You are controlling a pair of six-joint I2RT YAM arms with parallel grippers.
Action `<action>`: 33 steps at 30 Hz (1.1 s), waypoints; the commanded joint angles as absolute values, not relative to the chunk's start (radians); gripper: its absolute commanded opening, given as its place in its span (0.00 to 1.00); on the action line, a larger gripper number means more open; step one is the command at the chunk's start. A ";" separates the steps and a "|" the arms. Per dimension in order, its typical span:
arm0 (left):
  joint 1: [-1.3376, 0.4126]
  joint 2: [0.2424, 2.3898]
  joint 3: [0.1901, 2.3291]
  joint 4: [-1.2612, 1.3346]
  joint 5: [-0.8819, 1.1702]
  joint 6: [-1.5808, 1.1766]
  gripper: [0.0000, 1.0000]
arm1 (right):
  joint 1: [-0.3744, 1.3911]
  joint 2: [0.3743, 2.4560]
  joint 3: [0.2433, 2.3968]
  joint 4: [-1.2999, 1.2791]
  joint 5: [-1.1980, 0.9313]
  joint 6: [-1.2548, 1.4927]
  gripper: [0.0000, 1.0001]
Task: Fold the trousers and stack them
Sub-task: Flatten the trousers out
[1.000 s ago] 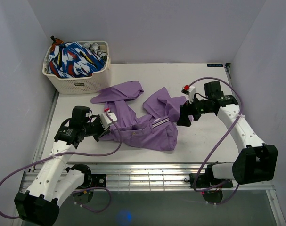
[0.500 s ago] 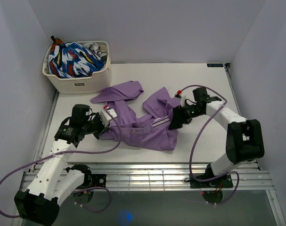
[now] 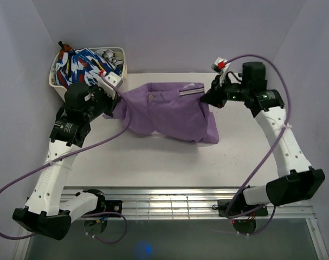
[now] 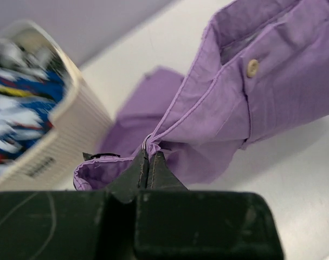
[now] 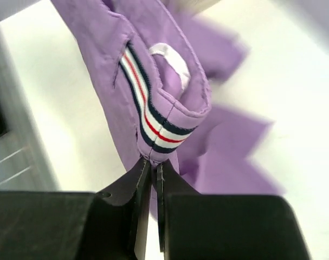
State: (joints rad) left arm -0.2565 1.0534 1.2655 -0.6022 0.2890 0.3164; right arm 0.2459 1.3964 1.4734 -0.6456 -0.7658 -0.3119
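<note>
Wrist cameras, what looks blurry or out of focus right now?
Left wrist: the basket is smeared, the trousers sharp. Right wrist: the striped waistband is crisp, fabric beyond it blurred. Top external: evenly lit, sharp.

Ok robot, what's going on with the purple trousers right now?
Left gripper, right gripper both shut on trousers. Trousers spread between them. Basket near left gripper.

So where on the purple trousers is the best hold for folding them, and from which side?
The waistband, at its two ends, with one gripper coming in from each side. It looks like the firmest stitched edge of the trousers. Pinched there, it stretches out straight and the rest of the cloth drapes from it. The left gripper and right gripper are shut on those ends now.
</note>
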 commanded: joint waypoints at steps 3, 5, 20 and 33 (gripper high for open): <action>-0.252 1.040 1.501 -0.322 0.232 0.313 0.00 | 0.224 1.230 1.712 -0.459 -0.490 -0.281 0.08; -0.253 1.028 1.528 -0.224 0.236 0.331 0.00 | 0.224 1.160 1.738 -0.381 -0.382 -0.246 0.08; -0.252 0.750 1.631 0.132 0.416 0.362 0.00 | 0.224 0.908 1.925 -0.071 -0.267 -0.140 0.08; -0.252 0.658 1.149 0.006 0.522 0.520 0.00 | 0.224 0.746 1.222 -0.095 -0.177 -0.250 0.08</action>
State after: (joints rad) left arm -0.2699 0.6525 1.2160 -0.0013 0.6422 0.4446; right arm 0.2493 0.7963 1.3659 -0.1150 -0.4217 -0.1596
